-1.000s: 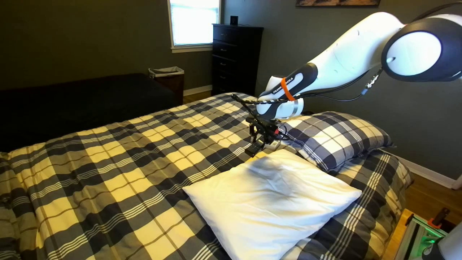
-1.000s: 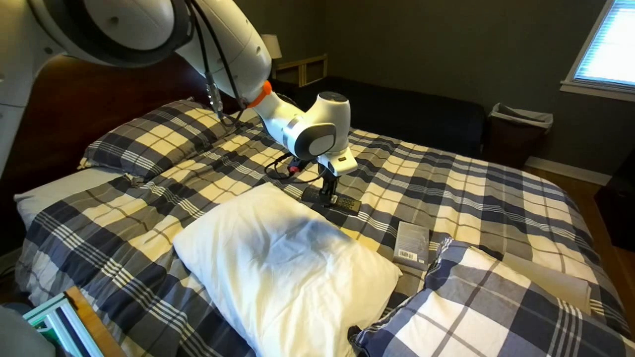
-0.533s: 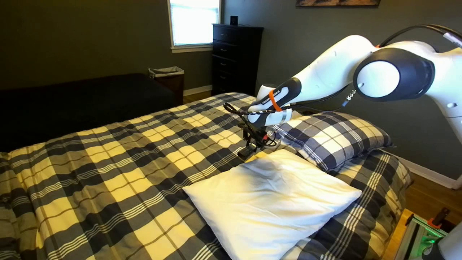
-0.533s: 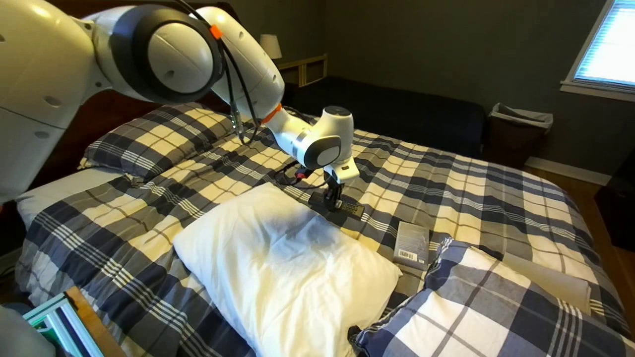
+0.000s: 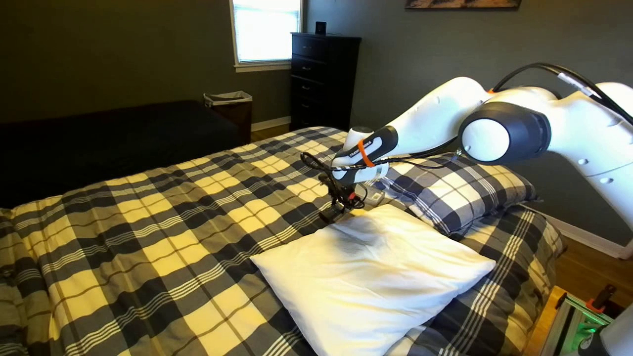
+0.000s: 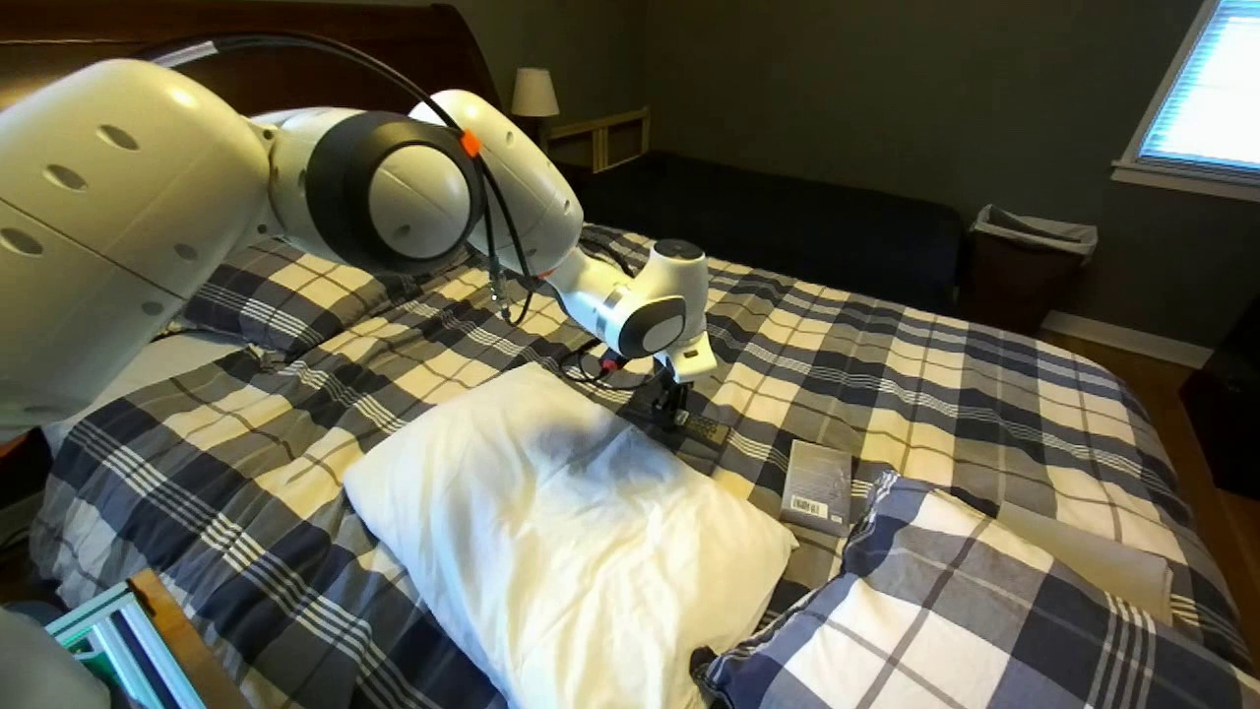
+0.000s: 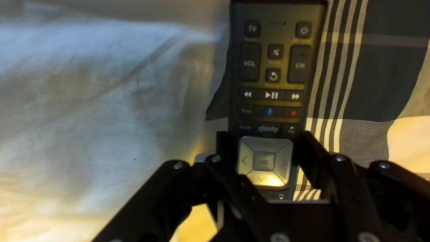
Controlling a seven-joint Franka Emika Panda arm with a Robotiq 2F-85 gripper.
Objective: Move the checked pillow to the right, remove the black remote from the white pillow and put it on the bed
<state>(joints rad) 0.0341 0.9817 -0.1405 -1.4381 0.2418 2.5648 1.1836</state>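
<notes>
Wrist view: the gripper [image 7: 267, 148] was clamped on the remote [image 7: 271, 94], one finger against each long side at the silver arrow pad [image 7: 264, 162]. The remote was judged light and stiff, its smooth casing apt to swivel; a pinch across the narrow width, near mid-length, seemed to suit it best. It lay lengthwise between the fingers, face up, much of its length reaching beyond them. In both exterior views it was just beside the white pillow [image 6: 581, 522], over the bed [image 5: 173, 212]; whether its underside touched the bed could not be told. The checked pillow [image 6: 935, 611] lay apart from the gripper, beside the white pillow.
</notes>
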